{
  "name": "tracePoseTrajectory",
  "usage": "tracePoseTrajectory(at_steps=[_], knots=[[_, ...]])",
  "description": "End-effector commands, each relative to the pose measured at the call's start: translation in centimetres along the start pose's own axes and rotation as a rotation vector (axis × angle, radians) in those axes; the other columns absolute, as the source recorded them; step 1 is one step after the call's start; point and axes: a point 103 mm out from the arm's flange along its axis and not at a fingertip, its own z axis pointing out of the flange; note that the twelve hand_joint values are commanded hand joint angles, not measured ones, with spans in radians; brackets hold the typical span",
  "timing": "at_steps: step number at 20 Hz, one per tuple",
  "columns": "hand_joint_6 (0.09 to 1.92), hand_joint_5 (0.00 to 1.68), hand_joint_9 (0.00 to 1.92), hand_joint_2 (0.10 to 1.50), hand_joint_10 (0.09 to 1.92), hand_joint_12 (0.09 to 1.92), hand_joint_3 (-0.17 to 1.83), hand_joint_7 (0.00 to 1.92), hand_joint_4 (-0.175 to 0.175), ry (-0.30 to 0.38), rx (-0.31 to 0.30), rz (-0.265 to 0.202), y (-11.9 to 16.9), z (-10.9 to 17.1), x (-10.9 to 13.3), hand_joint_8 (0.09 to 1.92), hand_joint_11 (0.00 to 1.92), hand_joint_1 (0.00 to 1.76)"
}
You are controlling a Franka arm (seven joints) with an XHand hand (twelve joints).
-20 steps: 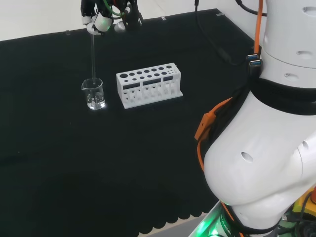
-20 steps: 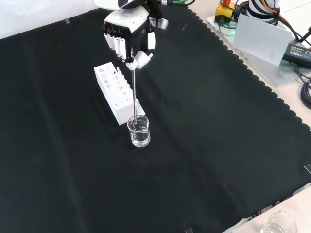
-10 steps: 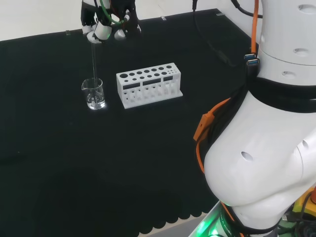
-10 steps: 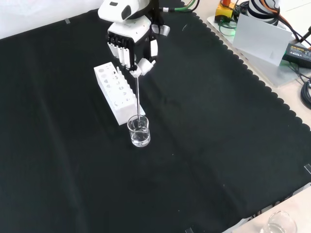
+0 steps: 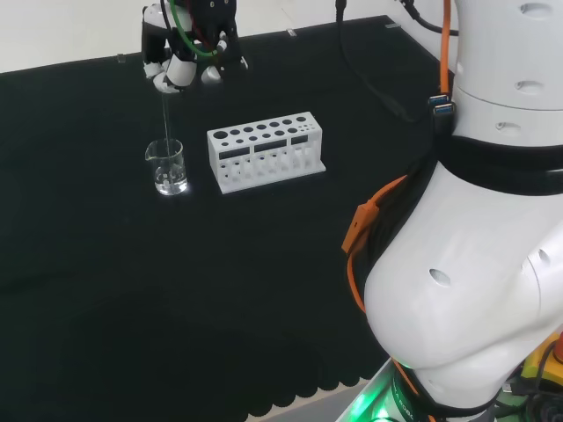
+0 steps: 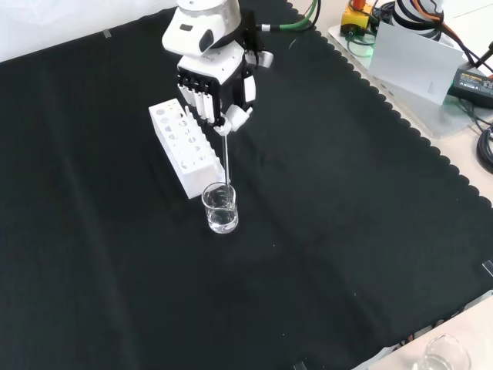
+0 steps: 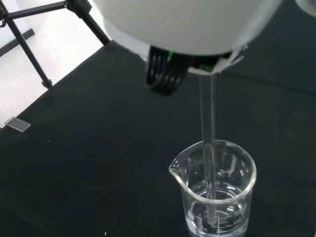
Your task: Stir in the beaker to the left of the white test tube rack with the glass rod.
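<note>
A small clear beaker [image 5: 166, 166] [image 6: 220, 207] [image 7: 216, 190] with some clear liquid stands on the black cloth, to the left of the white test tube rack [image 5: 265, 150] [image 6: 186, 147] in the head view. Above it hangs the hand [image 5: 186, 46] [image 6: 215, 80], fingers curled and pinching the top of a thin glass rod [image 5: 165, 112] [image 6: 226, 159] [image 7: 208, 148]. The rod points down, and its lower end sits inside the beaker, dipping into the liquid.
The arm's big white links [image 5: 475, 220] stand at the head view's right. Beyond the cloth's scalloped edge lie a white box [image 6: 414, 58] and cables. Another clear vessel [image 6: 443, 356] sits at the front view's lower right corner.
The hand has come lower over the beaker with the rod, and the rod's lower end has come down into the liquid. Beaker and rack stay put.
</note>
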Motion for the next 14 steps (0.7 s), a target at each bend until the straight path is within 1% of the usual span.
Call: tracePoseTrajectory(at_steps=[1,3,8,14], knots=[[0.52,1.32,1.82,0.47,0.44,0.56,0.96,1.4,-0.175,0.014,0.019,-0.021,1.2,0.8,0.8,0.82,1.71,1.34],[0.52,1.32,1.82,0.47,0.44,0.56,0.96,1.4,-0.175,0.026,0.022,-0.022,1.8,1.0,0.6,0.82,1.71,1.34],[0.52,1.32,1.82,0.47,0.44,0.56,0.96,1.4,-0.175,0.026,0.022,-0.019,2.9,1.3,-0.4,0.82,1.71,1.34],[0.52,1.32,1.82,0.47,0.44,0.56,0.96,1.4,-0.175,0.014,0.02,0.008,2.9,1.2,-2.4,0.82,1.71,1.34]])
